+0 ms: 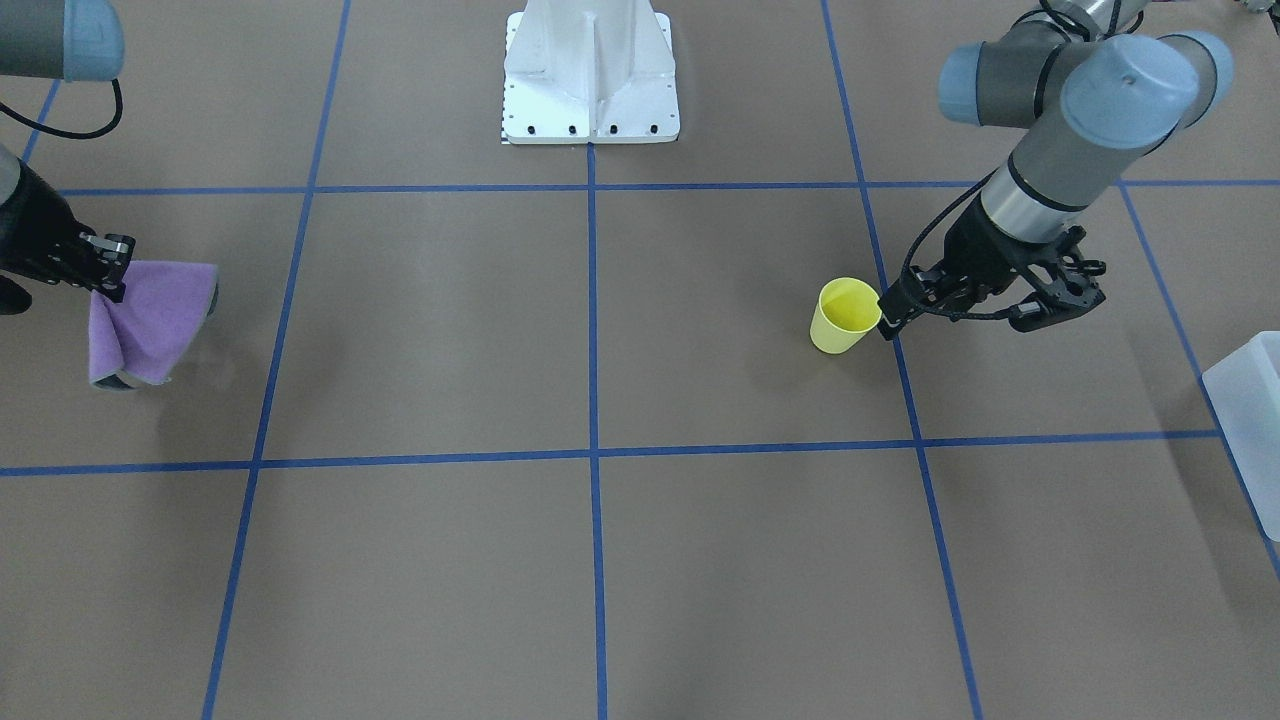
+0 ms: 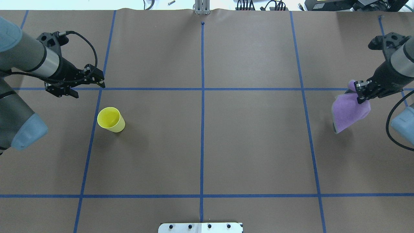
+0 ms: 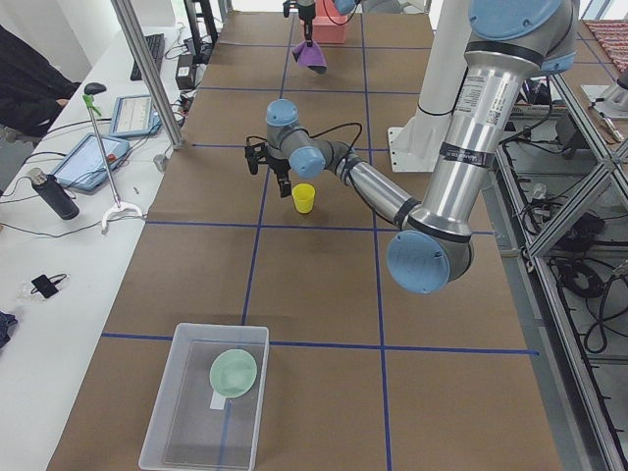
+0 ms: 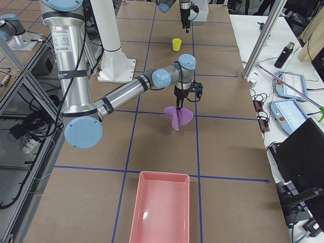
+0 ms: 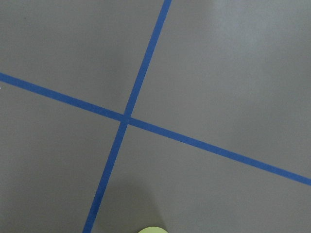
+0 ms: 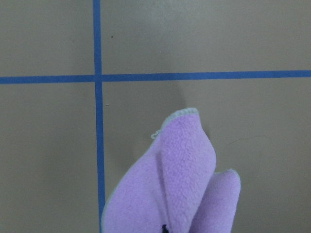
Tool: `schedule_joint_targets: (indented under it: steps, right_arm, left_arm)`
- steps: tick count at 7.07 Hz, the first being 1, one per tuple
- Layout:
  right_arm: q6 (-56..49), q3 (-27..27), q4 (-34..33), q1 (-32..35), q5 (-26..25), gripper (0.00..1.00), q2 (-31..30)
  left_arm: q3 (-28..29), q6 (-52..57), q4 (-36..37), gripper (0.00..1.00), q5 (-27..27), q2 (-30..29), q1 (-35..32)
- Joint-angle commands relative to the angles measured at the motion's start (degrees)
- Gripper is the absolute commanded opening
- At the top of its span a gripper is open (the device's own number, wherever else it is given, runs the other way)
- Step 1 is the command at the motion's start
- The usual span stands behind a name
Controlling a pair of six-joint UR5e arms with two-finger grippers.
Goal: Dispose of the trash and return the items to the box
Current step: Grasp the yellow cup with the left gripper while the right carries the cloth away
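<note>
The yellow cup stands upright on the brown table, also seen in the overhead view and the exterior left view. My left gripper hovers just beyond the cup, apart from it, fingers wide open and empty; it also shows overhead. The pale green bowl lies inside the frosted box, which sits at my far left. My right gripper is shut on a purple cloth that hangs above the table; the cloth also shows overhead.
A pink tray sits at the table's right end. The white robot pedestal stands at the middle of my side. Blue tape lines cross the table. Operators' tablets and a bottle lie on the side bench.
</note>
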Motion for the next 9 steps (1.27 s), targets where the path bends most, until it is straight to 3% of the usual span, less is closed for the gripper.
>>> schedule_joint_targets:
  steps: [1, 6, 7, 9]
  right_arm:
    - [-0.03, 1.02, -0.84, 4.38, 2.38, 0.00, 0.14]
    - [-0.56, 0.85, -0.93, 6.67, 2.39, 0.00, 0.14]
    - [-0.64, 0.85, -0.93, 6.94, 2.39, 0.00, 0.14]
    - [-0.64, 1.02, -0.93, 7.55, 2.47, 0.00, 0.05]
  left_arm:
    - [-0.49, -0.14, -6.96, 0.98, 2.12, 5.35, 3.31]
    - [-0.23, -1.19, -9.38, 0.98, 2.38, 6.52, 6.73]
    - [-0.15, -1.28, -9.38, 0.91, 2.38, 6.52, 7.26]
    - [0.99, -1.28, -9.38, 0.45, 2.47, 5.91, 7.35]
